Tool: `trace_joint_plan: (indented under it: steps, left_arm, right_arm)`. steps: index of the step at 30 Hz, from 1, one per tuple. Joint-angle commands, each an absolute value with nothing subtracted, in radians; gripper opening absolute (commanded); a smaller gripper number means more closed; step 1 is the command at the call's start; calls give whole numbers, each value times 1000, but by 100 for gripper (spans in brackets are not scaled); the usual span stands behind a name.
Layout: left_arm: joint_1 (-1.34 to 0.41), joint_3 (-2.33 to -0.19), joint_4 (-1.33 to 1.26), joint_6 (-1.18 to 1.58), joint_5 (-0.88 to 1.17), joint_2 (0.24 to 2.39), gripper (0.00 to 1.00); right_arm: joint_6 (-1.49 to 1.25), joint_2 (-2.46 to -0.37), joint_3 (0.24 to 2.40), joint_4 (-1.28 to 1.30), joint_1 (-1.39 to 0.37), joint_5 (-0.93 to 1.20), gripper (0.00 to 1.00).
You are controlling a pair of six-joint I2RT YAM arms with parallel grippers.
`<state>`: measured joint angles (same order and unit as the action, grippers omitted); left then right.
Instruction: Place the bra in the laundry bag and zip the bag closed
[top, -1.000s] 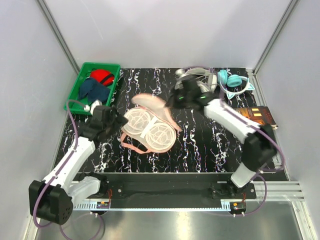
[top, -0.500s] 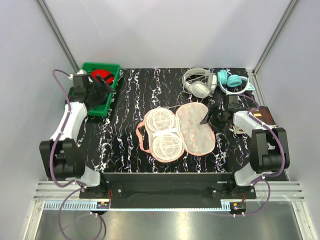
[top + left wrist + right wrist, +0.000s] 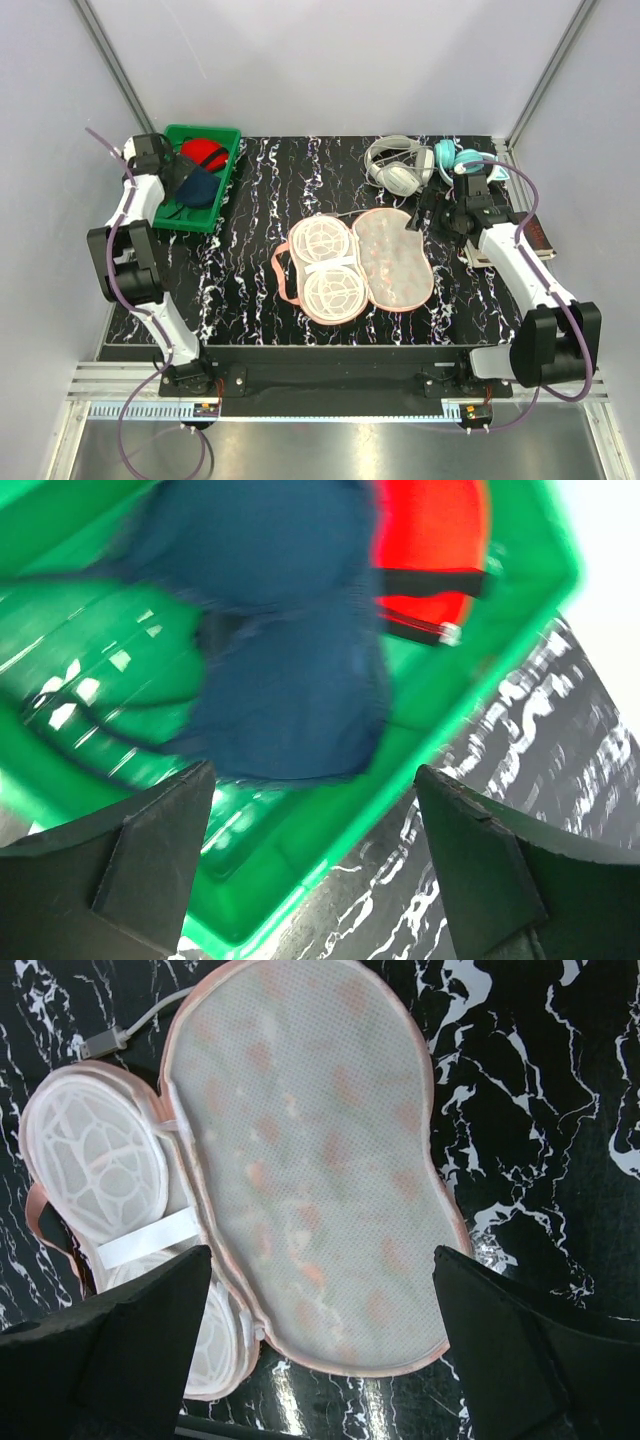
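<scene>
— Largest item?
— Bench, black with white veining.

— Next?
— Laundry bag, mid-bench and lying open. The two halves sit side by side, the white mesh domes on the left half. It holds nothing.

— Then?
— Green crate, far left corner of the bench. Inside it is the dark blue bra, with another item behind it, red with dark straps, at the crate's far end.

— Claws?
— Left claw is over the crate, spread wide and holding nothing. Right claw is at the bag's right edge, also spread wide and empty.

— Sundries?
— Two headphones, far right corner.
</scene>
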<state>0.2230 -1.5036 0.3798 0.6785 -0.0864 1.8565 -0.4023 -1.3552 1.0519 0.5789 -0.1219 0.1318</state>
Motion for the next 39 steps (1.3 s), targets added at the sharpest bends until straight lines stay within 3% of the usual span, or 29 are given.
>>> trace_joint_plan:
  steps: [1, 7, 16, 18, 19, 22, 28, 35, 36, 37, 38, 39]
  left_arm:
    - [253, -1462, 419, 923, -232, 1827, 86]
    - [271, -1471, 486, 1118, -213, 1906, 86]
    - [279, -1548, 474, 1180, -169, 2005, 68]
    - [279, -1566, 471, 1161, -173, 2014, 57]
    - [281, -1574, 469, 1149, -175, 2016, 35]
    - [281, -1566, 469, 1105, -150, 1947, 0]
    - [279, -1318, 316, 1078, -153, 1634, 0]
    - [287, -1359, 353, 976, -178, 1594, 0]
    - [290, -1364, 365, 976, -190, 1603, 10]
    - [290, -1376, 394, 986, -207, 1612, 39]
    - [293, -1391, 414, 983, -203, 1623, 84]
    - [293, -1414, 442, 973, -190, 1655, 95]
  right_arm:
    - [-396, -1305, 1086, 626, -176, 133, 100]
    - [-405, -1299, 1080, 629, -229, 126, 100]
    - [-400, -1252, 1048, 635, -232, 100, 100]
    - [-403, -1241, 1046, 635, -232, 103, 100]
    - [-405, -1238, 1048, 637, -232, 106, 100]
    - [-403, -1230, 1051, 641, -233, 110, 100]
    - [-382, -1238, 1086, 672, -242, 113, 100]
    - [-388, -1203, 1100, 696, -255, 113, 100]
    - [-390, -1201, 1100, 699, -255, 124, 100]
    - [-393, -1197, 1100, 701, -258, 130, 100]
    - [-393, -1195, 1098, 701, -259, 138, 100]
    - [-391, -1195, 1095, 701, -258, 138, 100]
